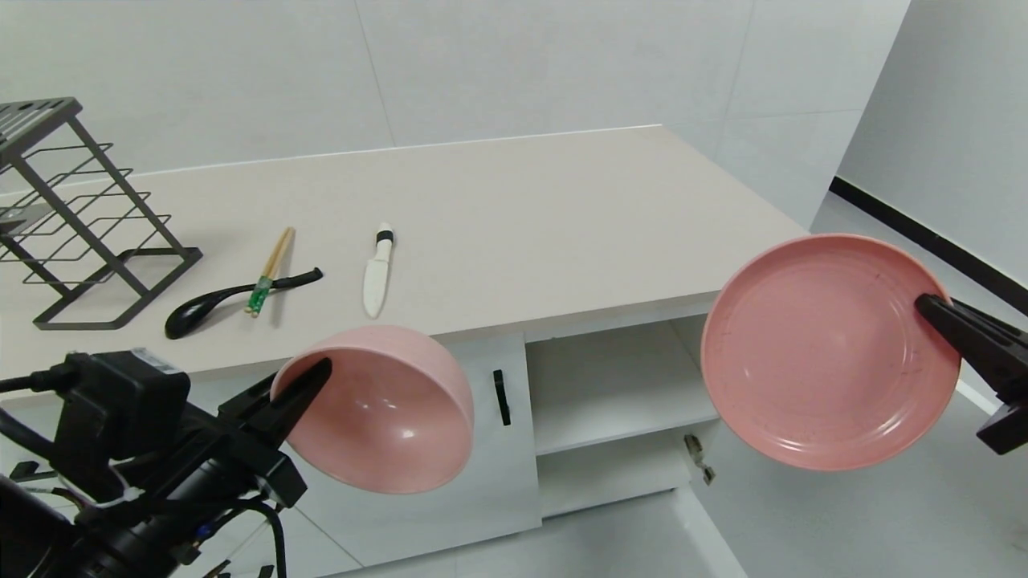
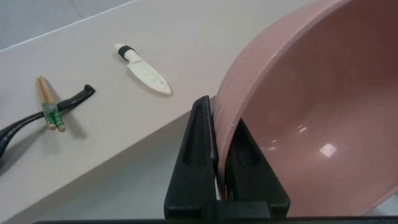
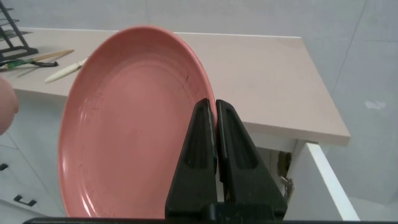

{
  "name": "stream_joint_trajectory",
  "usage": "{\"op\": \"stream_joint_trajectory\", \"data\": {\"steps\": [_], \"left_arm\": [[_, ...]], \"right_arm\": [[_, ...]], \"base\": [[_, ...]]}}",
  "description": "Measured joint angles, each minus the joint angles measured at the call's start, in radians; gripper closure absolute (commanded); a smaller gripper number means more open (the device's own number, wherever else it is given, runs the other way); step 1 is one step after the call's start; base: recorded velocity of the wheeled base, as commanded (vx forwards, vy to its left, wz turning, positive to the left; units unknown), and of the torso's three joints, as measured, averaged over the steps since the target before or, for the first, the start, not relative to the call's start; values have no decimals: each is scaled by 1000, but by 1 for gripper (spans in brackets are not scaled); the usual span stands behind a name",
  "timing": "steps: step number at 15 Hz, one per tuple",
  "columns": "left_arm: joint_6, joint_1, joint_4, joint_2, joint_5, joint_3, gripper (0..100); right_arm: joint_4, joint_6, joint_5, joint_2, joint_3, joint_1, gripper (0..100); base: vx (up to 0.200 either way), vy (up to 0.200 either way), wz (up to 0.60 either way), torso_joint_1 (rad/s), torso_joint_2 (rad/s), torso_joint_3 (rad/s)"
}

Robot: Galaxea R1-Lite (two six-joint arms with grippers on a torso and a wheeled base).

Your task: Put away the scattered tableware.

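My left gripper (image 1: 309, 381) is shut on the rim of a pink bowl (image 1: 385, 409), held in front of the counter's front edge; the same bowl (image 2: 311, 118) is clamped between the fingers (image 2: 199, 149). At the right, my right gripper (image 1: 932, 309) is shut on the rim of a pink plate (image 1: 827, 349), held tilted before the open cabinet; the plate (image 3: 130, 124) faces the wrist camera. On the counter lie a black spoon (image 1: 217, 301), wooden chopsticks (image 1: 269, 269) crossing its handle, and a white knife (image 1: 377, 273).
A black wire dish rack (image 1: 72, 217) stands at the counter's far left. Below the counter, an open cabinet shows white shelves (image 1: 618, 409) and its door (image 3: 326, 180) swung out; a shut door with a black handle (image 1: 501, 397) is beside it. The counter (image 1: 522, 201) is bare toward the right.
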Motion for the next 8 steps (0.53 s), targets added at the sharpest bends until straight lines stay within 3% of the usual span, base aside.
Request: {"op": "stream_joint_trajectory", "data": {"steps": [2,8], "left_arm": [[-34,0,-5,2,0,-2,100],[-39,0,-8,4,-3,12,100]], "right_arm": [[0,-1,0,0,0,0,100],[0,-2,0,0,1,0,100]], "base": [[0,0,0,-93,193,90],[0,0,0,-132,248,119]]}}
